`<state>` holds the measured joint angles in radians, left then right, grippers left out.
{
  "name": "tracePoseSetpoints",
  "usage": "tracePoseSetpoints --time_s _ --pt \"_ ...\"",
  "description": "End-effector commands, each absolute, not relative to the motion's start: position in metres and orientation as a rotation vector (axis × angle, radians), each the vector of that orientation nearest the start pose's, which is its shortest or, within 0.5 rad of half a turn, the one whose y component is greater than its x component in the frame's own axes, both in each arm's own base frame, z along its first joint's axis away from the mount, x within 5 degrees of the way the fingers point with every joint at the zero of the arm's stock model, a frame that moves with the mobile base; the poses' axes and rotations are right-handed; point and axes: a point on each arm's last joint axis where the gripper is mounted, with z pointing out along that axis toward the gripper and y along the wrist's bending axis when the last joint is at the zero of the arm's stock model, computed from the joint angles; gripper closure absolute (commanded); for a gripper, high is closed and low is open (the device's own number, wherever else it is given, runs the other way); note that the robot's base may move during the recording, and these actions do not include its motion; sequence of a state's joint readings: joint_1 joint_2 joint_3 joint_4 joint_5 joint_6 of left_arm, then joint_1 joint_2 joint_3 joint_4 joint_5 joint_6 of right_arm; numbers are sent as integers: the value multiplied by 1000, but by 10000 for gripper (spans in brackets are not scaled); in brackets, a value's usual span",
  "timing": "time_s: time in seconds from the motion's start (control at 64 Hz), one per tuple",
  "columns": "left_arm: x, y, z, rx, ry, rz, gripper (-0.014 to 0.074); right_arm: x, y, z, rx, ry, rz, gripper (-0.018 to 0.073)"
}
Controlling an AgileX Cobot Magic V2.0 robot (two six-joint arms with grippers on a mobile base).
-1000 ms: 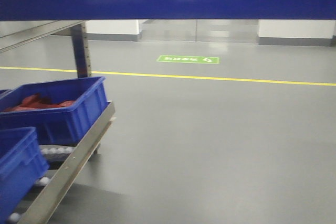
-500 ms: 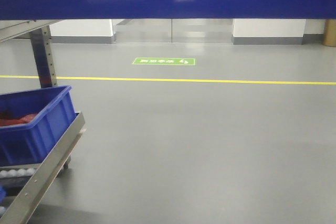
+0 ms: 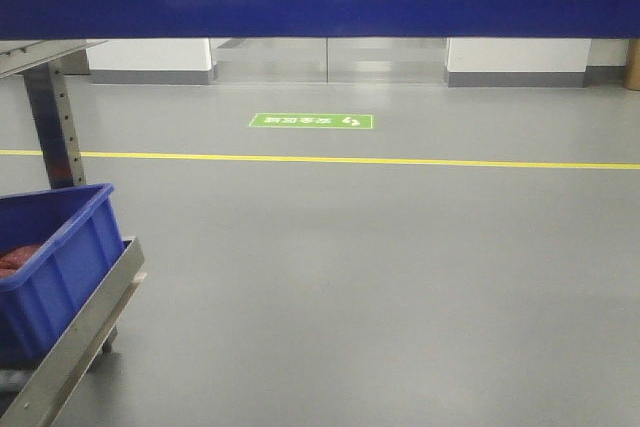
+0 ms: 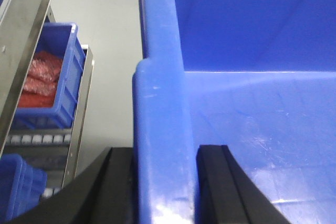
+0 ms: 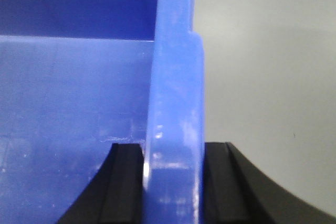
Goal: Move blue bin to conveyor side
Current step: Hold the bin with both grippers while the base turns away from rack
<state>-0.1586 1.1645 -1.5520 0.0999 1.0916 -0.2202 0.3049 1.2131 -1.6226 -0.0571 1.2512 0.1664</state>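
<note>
The front view is turning to the right compared with a moment ago. The steel roller rack point(image 3: 72, 339) and the second bin with red packets point(image 3: 55, 252) now sit at the far left edge, and the lower bin that was on the rack is no longer in the picture. The green sign point(image 3: 311, 121) and the yellow line point(image 3: 400, 161) on the floor point(image 3: 400, 287) are shifted as well. The blue bin point(image 4: 247, 114) does not change its place against the robot: its wall fills the top of the front view as a dark blue band, so it is lifted and carried in front of the base. The left end effector point(image 4: 165, 153) is closed narrowly on the thick rim, one black finger on each side of it. The right end effector point(image 5: 172, 150) grips the opposite rim in the same manner. I judge that the base is rotating away from the rack with the load, which is the transport part of the task. The conveyor side is not in any view now, so the placing is not yet near.
</note>
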Motion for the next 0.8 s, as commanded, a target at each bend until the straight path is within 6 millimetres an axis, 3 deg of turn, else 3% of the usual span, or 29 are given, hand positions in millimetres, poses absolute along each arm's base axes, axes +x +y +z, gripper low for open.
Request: tracePoseSetpoints --time_s 0.0,0.781 --pt "206 -27 498 -43 2026 -122 615 203 56 492 -148 2196 166 640" --pt "208 -27 502 -39 1984 -129 615 203 56 492 -148 2198 166 640"
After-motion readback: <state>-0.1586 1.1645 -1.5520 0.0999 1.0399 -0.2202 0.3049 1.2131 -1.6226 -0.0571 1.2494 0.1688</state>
